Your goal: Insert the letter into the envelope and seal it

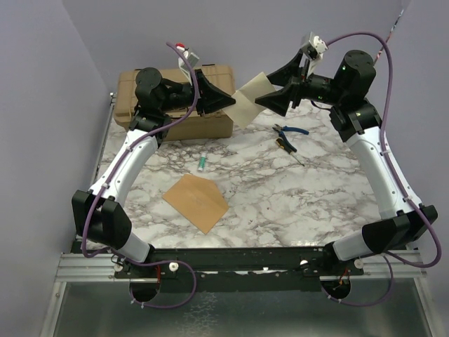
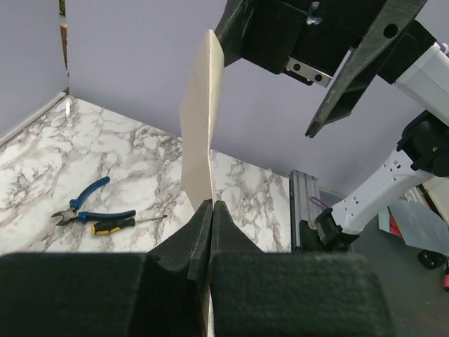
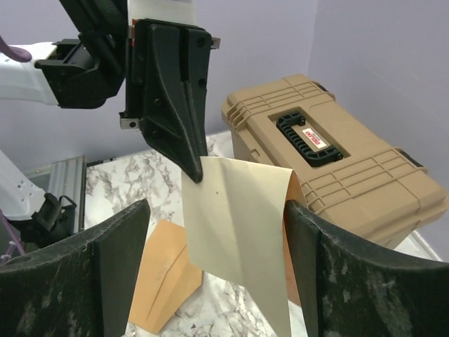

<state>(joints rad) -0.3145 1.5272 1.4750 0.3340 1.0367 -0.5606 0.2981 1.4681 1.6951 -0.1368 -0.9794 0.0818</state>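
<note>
I see the envelope (image 1: pixel 197 202) flat on the worktop (image 1: pixel 302 196), front-left of centre. Further back, my L fingers (image 2: pixel 211 205) are pinched tight on the letter (image 1: pixel 251 100), holding it up in mid-air. R fingers (image 3: pixel 216 203) gape wide either side of it, gripping nothing.

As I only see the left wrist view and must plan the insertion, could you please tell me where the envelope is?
Observer: The envelope lies flat on the table, near the bases, toward the left arm's side.
Operator: Thank you. Are the right jaws shut on the letter?
Observer: No, the right gripper is open astride the letter; only the left gripper pinches it.
Operator: Is anything beyond it?
Observer: A tan case stands at the table's far left.
</note>
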